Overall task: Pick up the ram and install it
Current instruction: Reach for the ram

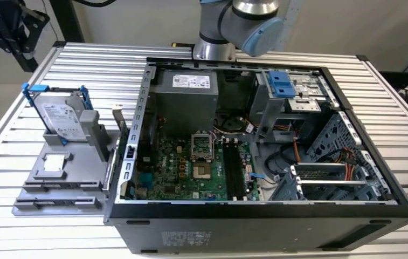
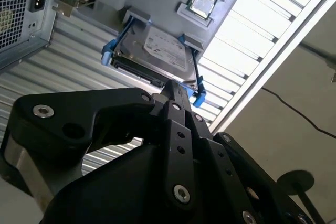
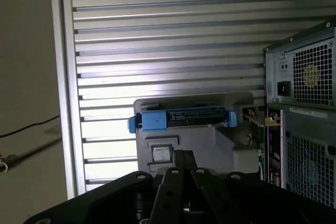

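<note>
My gripper [image 2: 177, 88] hangs high over the slatted table, above the grey parts holder beside the open computer case [image 1: 261, 216]. Its black fingers [image 3: 182, 157] are shut, pressed together with nothing between them. In both wrist views the fingertips line up with the grey parts holder [image 3: 226, 150] below. The ram is hidden from me. The long black memory slots [image 1: 235, 171] lie on the green motherboard [image 1: 178, 172] inside the case. In the exterior view the arm [image 1: 243, 21] rises behind the case.
On the grey holder [image 1: 53, 181], at the exterior view's left, a silver hard drive [image 1: 63, 120] stands upright in a blue frame, with a square chip [image 1: 55, 162] beside it. The power supply [image 1: 186, 97] and drive cages [image 1: 333, 178] crowd the case. Slatted table edges lie close.
</note>
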`<state>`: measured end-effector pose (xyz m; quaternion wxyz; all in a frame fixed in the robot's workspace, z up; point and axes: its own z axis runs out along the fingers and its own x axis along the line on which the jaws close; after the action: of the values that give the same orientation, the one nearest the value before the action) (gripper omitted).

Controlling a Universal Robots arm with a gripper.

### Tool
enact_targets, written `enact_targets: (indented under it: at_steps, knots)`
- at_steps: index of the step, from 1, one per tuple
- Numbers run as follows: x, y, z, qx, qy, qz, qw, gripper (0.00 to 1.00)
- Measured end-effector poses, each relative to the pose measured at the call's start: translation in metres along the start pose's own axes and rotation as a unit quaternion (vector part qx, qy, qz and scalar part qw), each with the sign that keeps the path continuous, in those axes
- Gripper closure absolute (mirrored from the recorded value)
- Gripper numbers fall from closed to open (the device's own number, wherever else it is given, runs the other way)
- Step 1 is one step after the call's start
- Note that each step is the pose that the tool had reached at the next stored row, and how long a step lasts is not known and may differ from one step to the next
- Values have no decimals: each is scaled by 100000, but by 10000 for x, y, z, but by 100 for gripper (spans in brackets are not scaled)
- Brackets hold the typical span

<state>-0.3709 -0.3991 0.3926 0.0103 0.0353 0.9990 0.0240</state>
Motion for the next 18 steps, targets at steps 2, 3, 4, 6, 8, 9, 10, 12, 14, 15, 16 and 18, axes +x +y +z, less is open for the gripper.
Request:
enact_targets:
  at_steps: [2, 3, 4, 6, 8, 9, 10, 12, 14, 15, 16, 18]
  knots:
    - [-1, -32, 0, -3, -1, 11, 100000, 100]
    - [-4, -58, 0, -2, 0, 7, 100000, 100]
    - [-6, -90, -1, -2, 1, 5, 100000, 100]
    - [-11, -161, -4, -7, -1, 6, 100000, 100]
    - [-17, -233, -8, 0, 9, 4, 100000, 100]
    - [-20, -274, -9, -3, 1, 3, 100000, 100]
    - [-22, -315, -11, -4, 1, 8, 100000, 100]
    - [-28, -393, -14, -5, -2, 2, 100000, 100]
    - [-32, -450, -16, -2, 2, 2, 100000, 100]
    - [-34, -478, -16, -6, -1, 4, 100000, 100]
    - [-36, -506, -17, -5, 0, 7, 100000, 100]
    - [-40, -565, -20, -1, 6, 5, 100000, 100]
